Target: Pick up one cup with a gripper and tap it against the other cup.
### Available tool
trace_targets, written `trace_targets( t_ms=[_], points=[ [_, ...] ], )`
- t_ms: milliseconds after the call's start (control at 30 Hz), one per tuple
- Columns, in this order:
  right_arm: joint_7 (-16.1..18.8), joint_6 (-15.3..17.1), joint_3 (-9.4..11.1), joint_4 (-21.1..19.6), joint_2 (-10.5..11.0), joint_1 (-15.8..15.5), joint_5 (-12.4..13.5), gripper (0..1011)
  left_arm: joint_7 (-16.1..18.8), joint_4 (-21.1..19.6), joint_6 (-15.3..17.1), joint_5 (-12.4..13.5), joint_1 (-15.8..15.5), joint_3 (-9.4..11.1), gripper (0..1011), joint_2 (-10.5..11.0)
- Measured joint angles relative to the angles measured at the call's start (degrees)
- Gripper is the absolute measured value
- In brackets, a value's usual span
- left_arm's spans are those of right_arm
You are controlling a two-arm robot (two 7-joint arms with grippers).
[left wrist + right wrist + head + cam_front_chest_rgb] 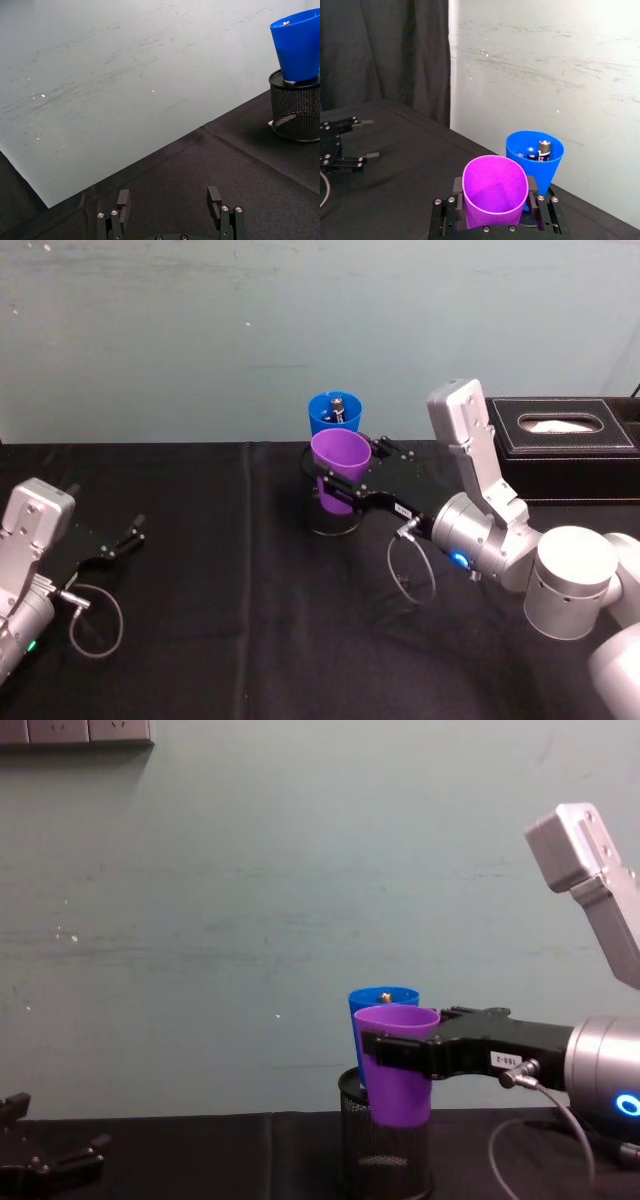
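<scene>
Far off to the left of the blue cup (335,412), the left hand (128,538) hangs low over the black worktop (250,640). Its two fingers are spread apart with nothing between them. It is well away from both cups, so it looks like it is just resting.

Right in front of the blue cup, on the robot's side, is the purple cup (338,462). The right hand (352,475) pinches it from both sides and holds it up off the worktop. The purple cup stands straight, with its mouth up.

The blue cup stands straight too, on top of a black mesh pen holder (385,1155), so it sits high. Its rim is a bit higher than the purple one. The two cups are so close that I cannot tell if they touch. I think only a tiny push forward, away from the robot, is needed for the tap. The right hand is much nearer for this.

There are batteries (544,149) in the blue cup, so a hard bump might rattle them. A finger could also knock the pen holder.

Off to the right of the blue cup sits a black tissue box (565,445), out of the way.
</scene>
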Motion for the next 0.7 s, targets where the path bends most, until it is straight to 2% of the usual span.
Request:
trace_targets(
  t_ms=[700],
  points=[
    [0.06,-0.30,1.49,4.90,-3.00,3.66,-0.82,724,0.00,0.00,0.00,0.00,0.00,0.00,1000,0.00]
  ],
)
